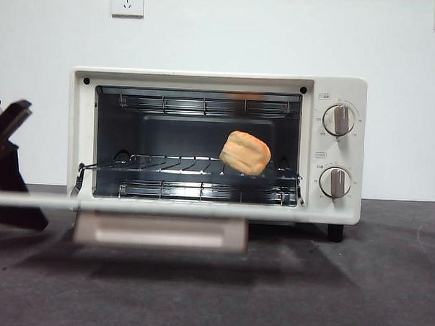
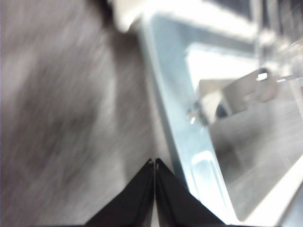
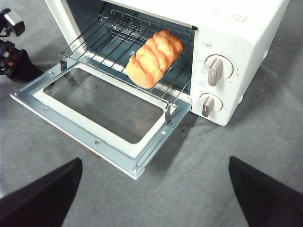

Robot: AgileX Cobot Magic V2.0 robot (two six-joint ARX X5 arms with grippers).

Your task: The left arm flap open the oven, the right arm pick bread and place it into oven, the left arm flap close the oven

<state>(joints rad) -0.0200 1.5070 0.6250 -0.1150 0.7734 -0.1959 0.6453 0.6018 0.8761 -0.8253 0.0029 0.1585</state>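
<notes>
The cream-white oven stands with its door flapped down flat; it also shows in the right wrist view. The golden-brown bread lies on the wire rack toward the knob side, seen too in the right wrist view. My left gripper is shut and empty, low beside the open door's metal frame; it shows dark at the left edge of the front view. My right gripper is open and empty, held back above the table in front of the oven.
Two knobs sit on the oven's right panel. The grey table stretches in front of the door. A white wall with a socket is behind.
</notes>
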